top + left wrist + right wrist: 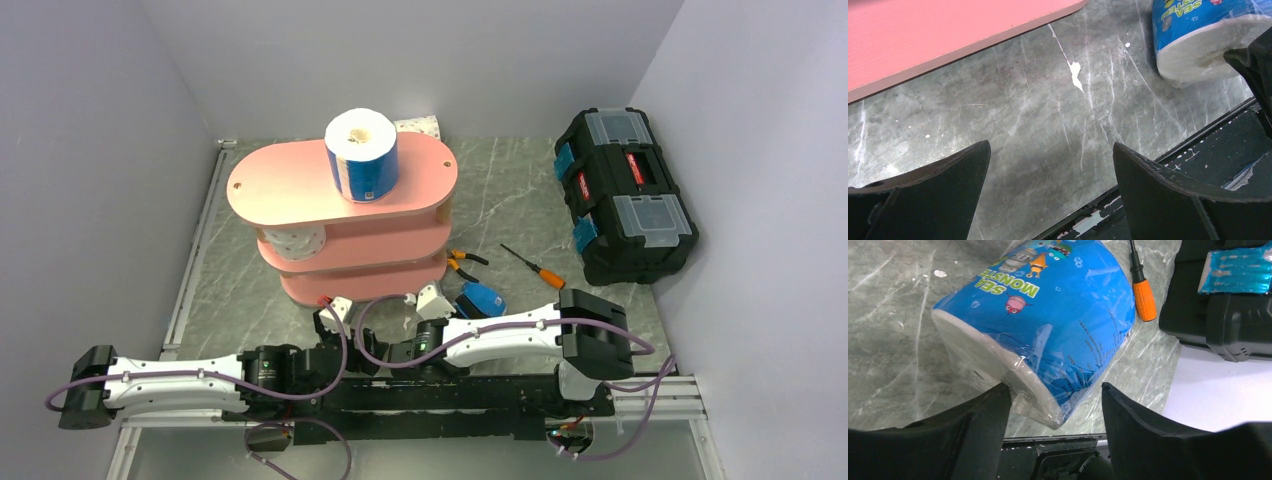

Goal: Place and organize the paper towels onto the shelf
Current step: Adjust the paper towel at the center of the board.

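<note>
now the right tool (pixel 1055 387) straddled the blue roll (pixel 1058 310), which lay on the tabletop (pixel 520 200) near and right of the shelf (pixel 290 180), jaws not yet clamped. left tool (pixel 1050 145) gaped wide. next move likely needed a firm squeeze, then a lift.

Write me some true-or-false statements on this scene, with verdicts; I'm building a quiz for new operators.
1. A blue-wrapped roll stands upright on the top board of the shelf. True.
2. The left gripper holds a roll. False: it is open over the bare table, with nothing between its fingers.
3. A second blue-wrapped roll lies on its side on the table, its end between the fingers of the right gripper. True.
4. The screwdriver lies inside the toolbox. False: it lies on the table beside the closed toolbox.
5. The shelf's middle board is bare. False: a white roll sits at its left end.
</note>
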You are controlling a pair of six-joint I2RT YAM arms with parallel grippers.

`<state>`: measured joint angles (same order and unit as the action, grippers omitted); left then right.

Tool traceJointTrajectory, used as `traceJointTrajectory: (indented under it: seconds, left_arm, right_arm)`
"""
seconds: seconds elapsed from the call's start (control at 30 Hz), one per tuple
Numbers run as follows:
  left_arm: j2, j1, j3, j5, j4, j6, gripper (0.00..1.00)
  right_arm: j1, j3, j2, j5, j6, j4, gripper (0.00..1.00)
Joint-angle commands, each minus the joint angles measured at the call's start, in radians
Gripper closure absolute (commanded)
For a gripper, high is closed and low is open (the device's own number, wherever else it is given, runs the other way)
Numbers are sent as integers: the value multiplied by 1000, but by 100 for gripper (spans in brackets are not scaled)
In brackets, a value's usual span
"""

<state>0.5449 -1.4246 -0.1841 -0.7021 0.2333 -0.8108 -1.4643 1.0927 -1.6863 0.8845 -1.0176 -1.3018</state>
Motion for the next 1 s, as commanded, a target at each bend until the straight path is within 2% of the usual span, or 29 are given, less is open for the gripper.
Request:
traceJointTrajectory:
  seconds: [0.0, 0.07, 0.13, 0.3, 0.5, 0.7, 0.97]
  left_arm:
    - [2, -6, 5, -16, -31, -25, 1]
    - [1, -6, 6, -16, -35, -24, 1]
    - [3, -6, 7, -16, -38, -22, 1]
    - [17, -6, 5, -15, -49, -21, 1]
    - [29, -5, 2, -14, -53, -18, 1]
    - [26, -6, 7, -17, -61, -19, 1]
    - [41, -7, 6, -11, -83, -9, 1]
  right_arm:
    - [6, 2, 39, 8, 54, 40, 37]
    - [7, -2, 50, 4, 61, 49, 48]
    - [6, -1, 55, 7, 52, 43, 66]
    - [3, 14, 53, 1, 46, 26, 77]
    - [-5, 80, 103, -10, 47, -11, 85]
    - [31, 68, 315, -117, 90, 102, 85]
    - [339, -216, 806, -523, 184, 521, 85]
